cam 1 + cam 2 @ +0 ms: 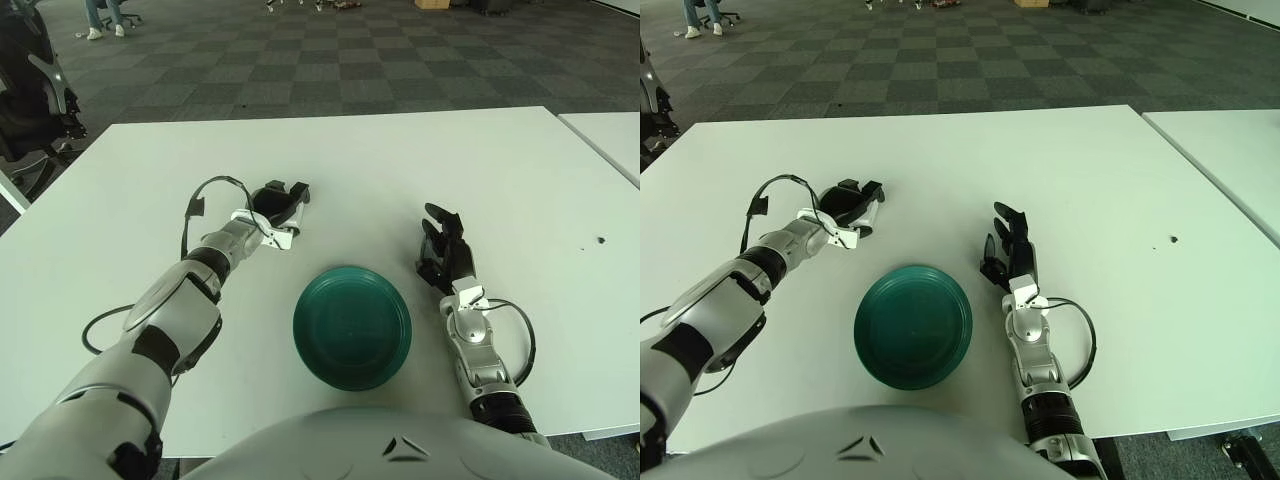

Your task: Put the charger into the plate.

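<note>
The dark green plate [352,326] sits on the white table [400,160] near the front, between my two arms. My left hand [279,203] is low over the table just beyond the plate's upper left edge. A small white piece [281,238] shows at the hand's near edge; I cannot tell whether it is the charger or part of the hand. No charger shows anywhere else on the table. My right hand [441,243] shows to the right of the plate, fingers relaxed and holding nothing.
A second white table [610,135] stands close at the right. A small dark speck [600,240] lies near the right edge. A black office chair [30,90] stands at the far left, on the carpet beyond the table.
</note>
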`<state>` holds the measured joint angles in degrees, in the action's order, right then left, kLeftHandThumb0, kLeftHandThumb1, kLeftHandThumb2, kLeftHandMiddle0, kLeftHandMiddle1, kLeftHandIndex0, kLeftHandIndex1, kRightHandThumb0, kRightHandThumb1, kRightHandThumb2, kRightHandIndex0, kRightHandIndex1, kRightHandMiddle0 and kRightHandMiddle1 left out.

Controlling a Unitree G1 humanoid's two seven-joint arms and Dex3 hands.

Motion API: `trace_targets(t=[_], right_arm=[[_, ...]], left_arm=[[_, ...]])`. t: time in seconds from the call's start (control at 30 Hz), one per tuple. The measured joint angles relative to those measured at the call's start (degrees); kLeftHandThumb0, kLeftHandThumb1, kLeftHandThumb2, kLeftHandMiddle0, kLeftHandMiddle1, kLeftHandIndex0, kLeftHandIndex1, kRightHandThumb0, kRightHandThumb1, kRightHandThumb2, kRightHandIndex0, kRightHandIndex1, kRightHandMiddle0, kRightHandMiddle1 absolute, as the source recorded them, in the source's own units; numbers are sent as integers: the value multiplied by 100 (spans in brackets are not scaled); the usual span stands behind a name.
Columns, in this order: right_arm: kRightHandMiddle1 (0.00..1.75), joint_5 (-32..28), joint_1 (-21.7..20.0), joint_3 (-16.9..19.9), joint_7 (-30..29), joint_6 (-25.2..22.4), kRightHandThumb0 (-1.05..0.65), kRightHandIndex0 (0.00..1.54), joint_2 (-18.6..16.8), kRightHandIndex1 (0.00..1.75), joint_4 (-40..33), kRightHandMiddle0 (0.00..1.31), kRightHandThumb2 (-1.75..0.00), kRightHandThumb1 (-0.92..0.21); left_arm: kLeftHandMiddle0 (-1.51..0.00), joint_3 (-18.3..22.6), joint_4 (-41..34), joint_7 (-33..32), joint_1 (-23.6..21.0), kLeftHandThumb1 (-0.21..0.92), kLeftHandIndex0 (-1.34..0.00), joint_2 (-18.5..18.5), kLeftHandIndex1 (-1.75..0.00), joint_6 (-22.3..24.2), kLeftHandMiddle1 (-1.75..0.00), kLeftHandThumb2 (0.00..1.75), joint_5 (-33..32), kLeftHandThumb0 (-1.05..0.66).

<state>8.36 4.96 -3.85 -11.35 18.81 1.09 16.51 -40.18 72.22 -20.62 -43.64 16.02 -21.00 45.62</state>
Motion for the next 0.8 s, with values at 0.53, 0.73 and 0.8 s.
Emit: trace_targets(t=[0.53, 0.73, 0.8], right_arm=[[76, -43, 5, 2, 66, 25, -82, 43, 10, 3, -2, 0, -93, -92], [77, -44, 5, 3, 63, 27, -81, 41, 10, 2, -2, 0, -93, -92], [77, -44, 5, 7, 60, 27, -81, 41, 10, 2, -1, 0, -94, -92]], left_arm=[[-77, 266, -18, -22, 118, 10, -58, -42, -175, -49, -164, 153, -295, 0], [-79, 357, -56, -28, 106, 9, -58, 21, -175, -199, -163, 154, -390, 0], [-81, 422, -65, 55, 99, 9, -58, 65, -175, -279, -160, 153, -468, 0]])
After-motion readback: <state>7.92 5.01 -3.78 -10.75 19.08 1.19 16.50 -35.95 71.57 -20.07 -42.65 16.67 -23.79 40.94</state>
